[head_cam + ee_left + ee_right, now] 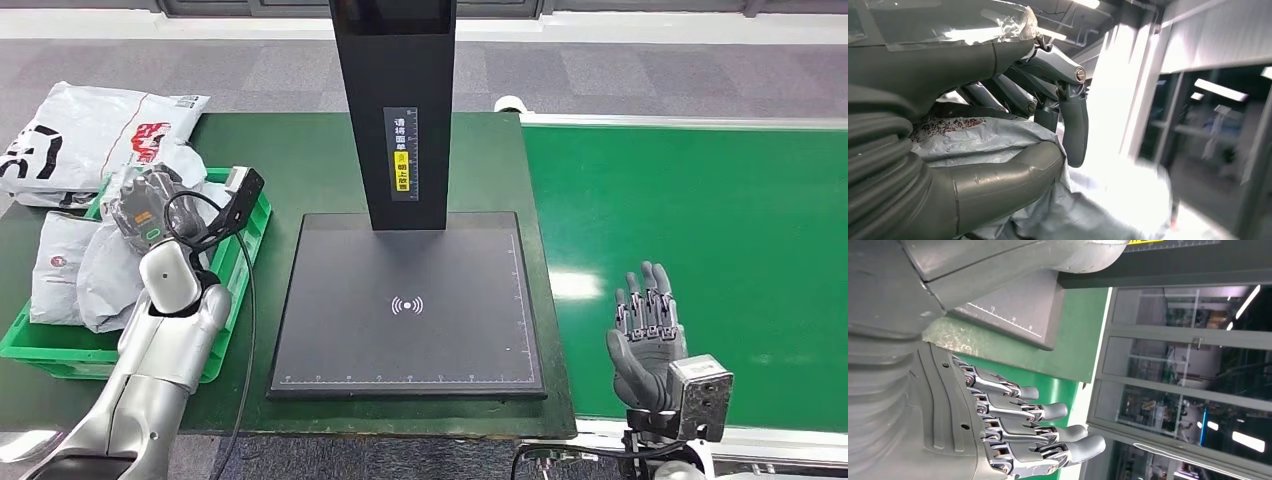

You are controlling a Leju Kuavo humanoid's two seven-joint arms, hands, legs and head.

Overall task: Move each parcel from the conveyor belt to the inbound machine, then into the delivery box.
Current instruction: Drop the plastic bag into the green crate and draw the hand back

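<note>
left hand over the green box with a grey parcel in its fingers; right hand idle over the belt.

left hand point(140, 205) sits above the green delivery box point(40, 345), fingers and thumb curled onto a crumpled grey parcel point(993, 142) that lies on the other parcels in the box. another white parcel point(85, 130) lies on the table behind the box. inbound machine point(408, 310) platform is bare. right hand point(645, 330) hovers over the green conveyor belt point(720, 230), fingers straight and apart, holding nothing.
</note>
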